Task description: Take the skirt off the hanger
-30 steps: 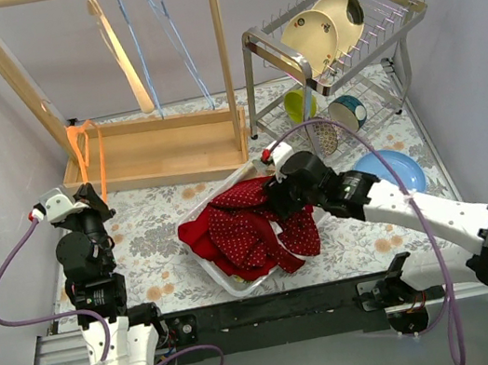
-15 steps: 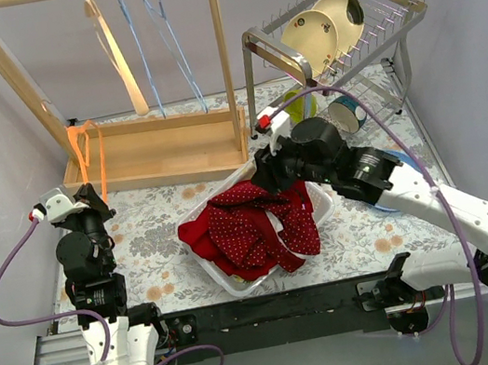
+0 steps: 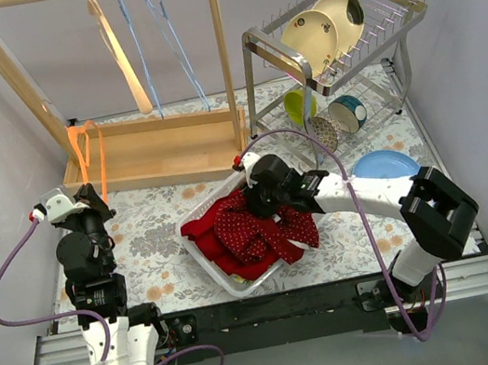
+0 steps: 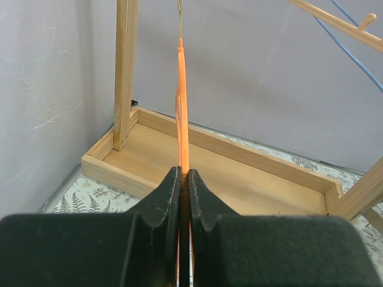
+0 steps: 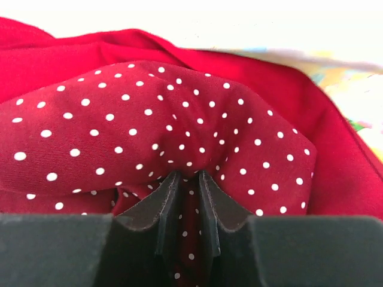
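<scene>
Right gripper (image 5: 184, 176) back down on bunched skirt (image 5: 149, 113)

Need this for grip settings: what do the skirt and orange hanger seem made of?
The skirt looks like soft cloth, matte red with white dots, bunching in folds. The orange hanger seems plastic, smooth and uniformly coloured; coated wire is possible.

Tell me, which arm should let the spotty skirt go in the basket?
Right. The right gripper is shut on the skirt in the white basket; the left gripper clamps the orange hanger.
</scene>
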{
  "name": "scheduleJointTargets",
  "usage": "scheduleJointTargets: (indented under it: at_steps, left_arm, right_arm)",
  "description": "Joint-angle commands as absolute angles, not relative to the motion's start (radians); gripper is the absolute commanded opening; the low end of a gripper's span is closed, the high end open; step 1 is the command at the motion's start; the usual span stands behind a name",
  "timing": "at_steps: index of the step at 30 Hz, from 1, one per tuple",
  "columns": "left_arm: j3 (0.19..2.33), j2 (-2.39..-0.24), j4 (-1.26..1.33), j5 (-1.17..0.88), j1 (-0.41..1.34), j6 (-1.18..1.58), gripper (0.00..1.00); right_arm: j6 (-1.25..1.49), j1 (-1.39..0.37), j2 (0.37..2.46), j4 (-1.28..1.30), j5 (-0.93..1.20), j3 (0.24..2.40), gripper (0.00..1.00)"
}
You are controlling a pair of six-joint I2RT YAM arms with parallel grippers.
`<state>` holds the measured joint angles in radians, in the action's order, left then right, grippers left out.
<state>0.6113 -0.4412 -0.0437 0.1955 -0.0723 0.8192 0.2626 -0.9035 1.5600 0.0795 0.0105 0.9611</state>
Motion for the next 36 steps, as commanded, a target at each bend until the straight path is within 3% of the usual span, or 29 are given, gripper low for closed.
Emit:
scheduleJointTargets:
  at_steps: [1,3,7,10,18,24,29,36]
  left_arm:
    - [0.604,-0.429,-0.006,0.196,-0.068,0.816,0.0]
    - [0.603,-0.431,-0.006,0.193,-0.069,0.818,0.0]
    - [0.606,-0.43,-0.006,0.193,-0.071,0.818,0.0]
    - [0.606,-0.434,-0.006,0.192,-0.069,0.818,0.0]
    - [0.61,-0.442,-0.006,0.187,-0.069,0.818,0.0]
    - [0.614,-0.448,-0.006,0.179,-0.069,0.821,0.0]
    - [0.618,-0.448,-0.008,0.181,-0.071,0.821,0.0]
    - [0.626,-0.459,-0.006,0.178,-0.071,0.813,0.0]
  right_arm:
    - [0.219,-0.9,1.549,0.221,-0.072,1.028,0.25]
    - [0.201,-0.899,1.511,0.265,-0.089,1.113,0.29]
    - [0.164,-0.891,1.445,0.412,-0.095,1.227,0.52]
    - [0.155,-0.887,1.373,0.471,-0.104,1.244,0.57]
    - [0.179,-0.887,1.135,0.623,0.027,1.123,0.53]
    - [0.229,-0.887,1.023,0.522,0.169,0.919,0.56]
    - [0.227,-0.887,1.133,0.332,0.08,0.818,0.58]
    - [0.224,-0.887,1.379,0.209,-0.058,0.802,0.49]
